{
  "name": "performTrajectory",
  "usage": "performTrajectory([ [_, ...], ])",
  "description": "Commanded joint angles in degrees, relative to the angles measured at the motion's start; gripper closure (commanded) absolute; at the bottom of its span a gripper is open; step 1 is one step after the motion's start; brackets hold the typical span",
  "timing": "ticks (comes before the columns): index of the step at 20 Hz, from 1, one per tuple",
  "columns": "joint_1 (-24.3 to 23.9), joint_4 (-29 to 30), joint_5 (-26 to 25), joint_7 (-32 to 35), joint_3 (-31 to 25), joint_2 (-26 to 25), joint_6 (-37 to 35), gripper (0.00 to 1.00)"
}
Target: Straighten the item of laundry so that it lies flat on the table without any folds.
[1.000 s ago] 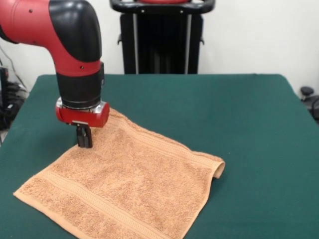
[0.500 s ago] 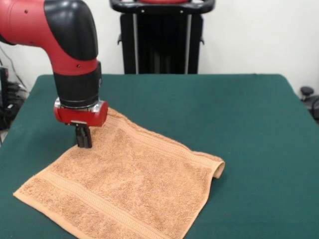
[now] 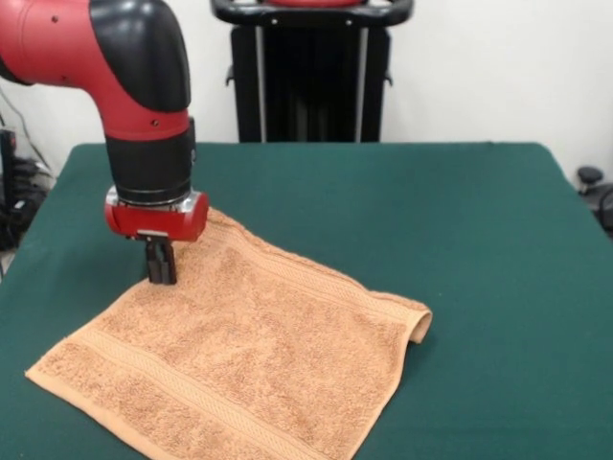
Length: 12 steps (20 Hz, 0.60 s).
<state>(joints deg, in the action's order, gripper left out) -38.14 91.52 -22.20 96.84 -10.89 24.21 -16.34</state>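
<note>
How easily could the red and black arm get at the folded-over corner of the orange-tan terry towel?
Probably easily: the folded corner of the orange-tan terry towel lies exposed on the dark green table, with nothing between it and the gripper at the opposite side.

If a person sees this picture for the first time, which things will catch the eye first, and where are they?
The big red and black arm comes down at the left, its gripper down at the far left edge of the orange-tan towel. The towel spreads over the near left part of the dark green table, mostly flat, but its right corner is curled under. Whether the gripper pinches the cloth is not clear.
</note>
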Motion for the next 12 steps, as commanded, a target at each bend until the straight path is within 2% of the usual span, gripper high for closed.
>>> performTrajectory([
  [1, -1.7, -0.8, -8.7, 6.8, 9.9, -14.0, 13.8, 1.0],
  [12, -0.2, 6.8, -6.2, 7.0, 14.0, -5.2, 10.9, 1.0],
])
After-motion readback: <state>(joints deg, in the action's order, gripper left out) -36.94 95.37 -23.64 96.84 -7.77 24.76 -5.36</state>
